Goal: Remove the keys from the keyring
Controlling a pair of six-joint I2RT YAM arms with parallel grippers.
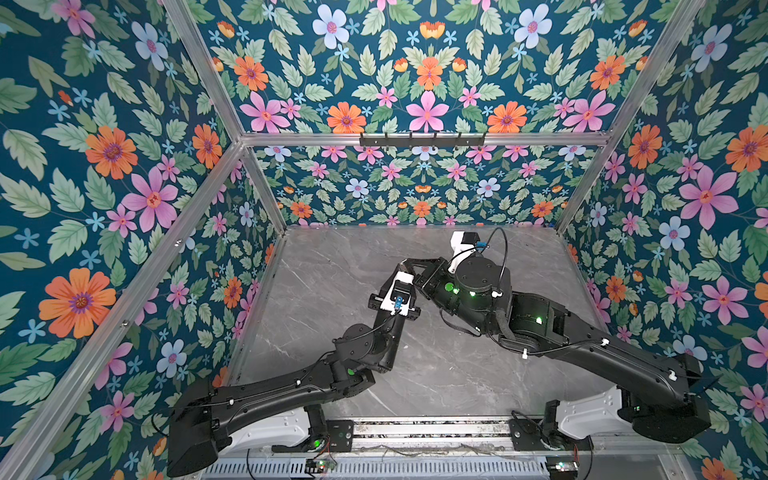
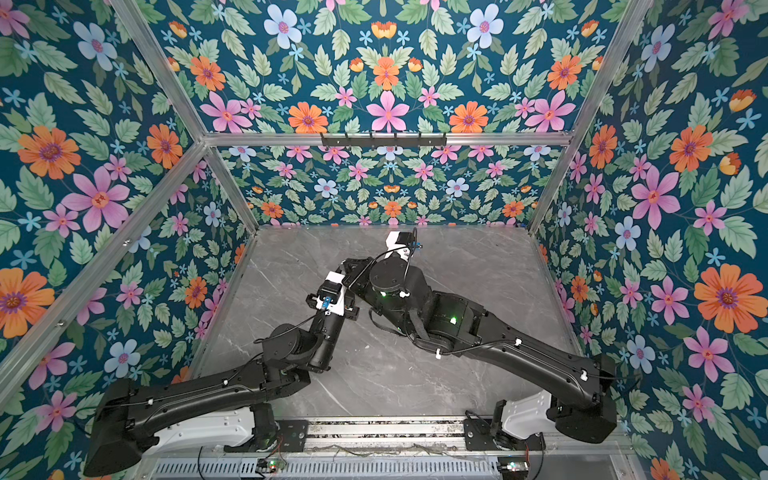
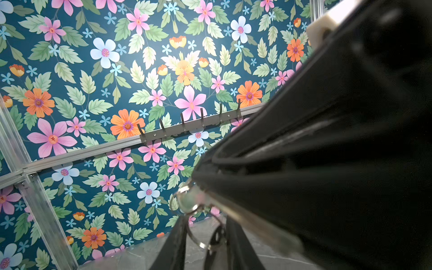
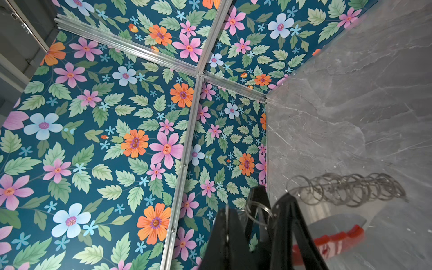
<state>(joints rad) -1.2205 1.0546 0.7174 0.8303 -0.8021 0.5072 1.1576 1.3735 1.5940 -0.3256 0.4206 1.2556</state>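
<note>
Both arms meet in mid-air over the middle of the table in both top views, and they hide the keyring and key there. My right gripper is shut, a thin bright metal edge in its seam. Beside it the keyring hangs off the table, a grey plate with a red strip and a row of silver loops. My left gripper is narrowly parted. The key, dark-headed, lies against one finger, and its small ring spans the gap. The plate's blurred edge runs under the right gripper's black body.
The grey marble table is boxed in by floral walls and aluminium posts. A black hook rail sits on the back wall's cross bar. Both arm bases stand on the front rail.
</note>
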